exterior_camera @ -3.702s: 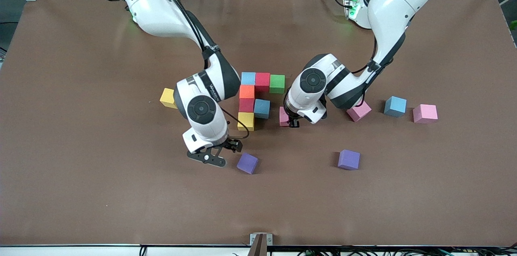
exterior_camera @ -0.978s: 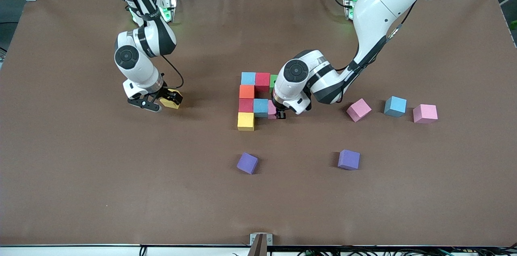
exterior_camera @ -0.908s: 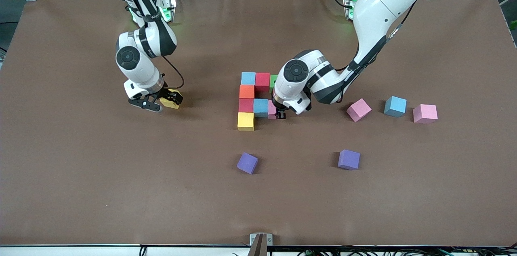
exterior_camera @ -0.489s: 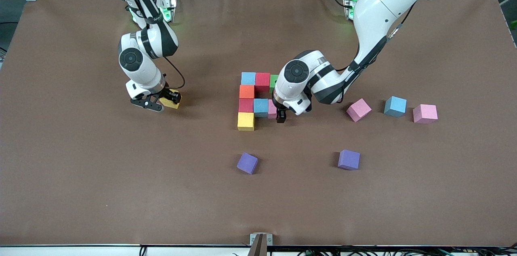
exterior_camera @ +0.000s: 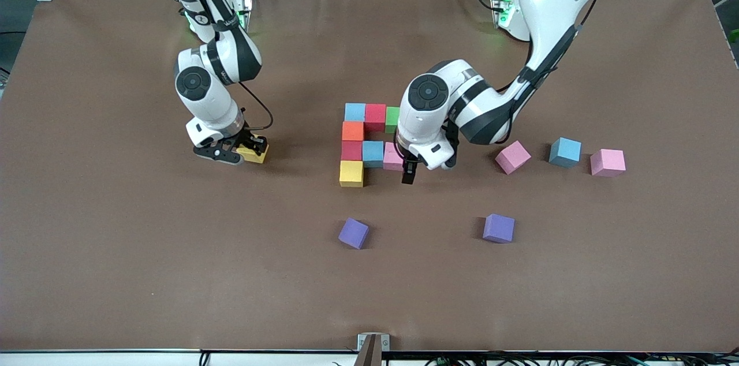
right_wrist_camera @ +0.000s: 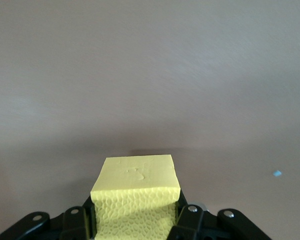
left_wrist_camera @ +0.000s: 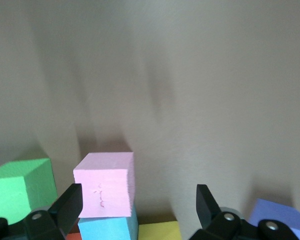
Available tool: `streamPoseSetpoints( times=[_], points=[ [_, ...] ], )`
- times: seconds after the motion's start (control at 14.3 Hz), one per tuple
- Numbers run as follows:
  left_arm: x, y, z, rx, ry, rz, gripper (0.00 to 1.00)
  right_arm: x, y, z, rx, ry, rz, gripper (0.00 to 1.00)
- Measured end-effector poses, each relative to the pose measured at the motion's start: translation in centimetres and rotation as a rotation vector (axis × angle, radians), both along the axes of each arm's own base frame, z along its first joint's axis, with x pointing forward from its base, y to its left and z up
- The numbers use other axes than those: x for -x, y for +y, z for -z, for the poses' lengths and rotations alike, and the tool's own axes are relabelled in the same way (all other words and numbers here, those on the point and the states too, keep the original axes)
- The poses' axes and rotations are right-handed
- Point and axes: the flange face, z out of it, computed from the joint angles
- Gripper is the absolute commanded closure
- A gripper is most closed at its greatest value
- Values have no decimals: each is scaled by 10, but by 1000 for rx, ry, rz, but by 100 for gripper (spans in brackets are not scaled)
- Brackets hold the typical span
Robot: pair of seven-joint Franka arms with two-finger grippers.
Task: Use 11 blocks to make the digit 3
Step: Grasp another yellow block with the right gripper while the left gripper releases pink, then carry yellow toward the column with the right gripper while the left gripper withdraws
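The partial digit 3 (exterior_camera: 369,138) is a cluster of blocks at mid-table: light blue, red and green in a row, then orange, red and yellow (exterior_camera: 351,173) in a line, with light blue (exterior_camera: 373,153) and pink (exterior_camera: 392,156) branching off. My left gripper (exterior_camera: 408,174) is open just beside that pink block; in the left wrist view the pink block (left_wrist_camera: 105,185) stands by one finger (left_wrist_camera: 65,210) of the gripper (left_wrist_camera: 136,210). My right gripper (exterior_camera: 245,152) is shut on a yellow block (exterior_camera: 255,154), low over the table toward the right arm's end; the right wrist view shows this block (right_wrist_camera: 135,192) clamped.
Two purple blocks (exterior_camera: 353,232) (exterior_camera: 499,228) lie nearer the front camera than the figure. A pink block (exterior_camera: 513,157), a light blue block (exterior_camera: 564,152) and another pink block (exterior_camera: 607,162) lie toward the left arm's end.
My left gripper has let go of the pink block beside the light blue one and drawn back a little. My right gripper has carried the yellow block slightly toward the figure and the front camera.
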Motion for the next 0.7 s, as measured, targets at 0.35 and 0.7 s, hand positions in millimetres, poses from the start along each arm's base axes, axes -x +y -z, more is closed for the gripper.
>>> streamPoseSetpoints(
  times=[0.35, 0.7],
  points=[
    [-48, 37, -60, -60, -8, 164, 0, -62, 103, -34, 31, 33, -115, 99],
    [-102, 125, -91, -94, 14, 326, 0, -106, 183, -38, -31, -6, -149, 100]
  ],
)
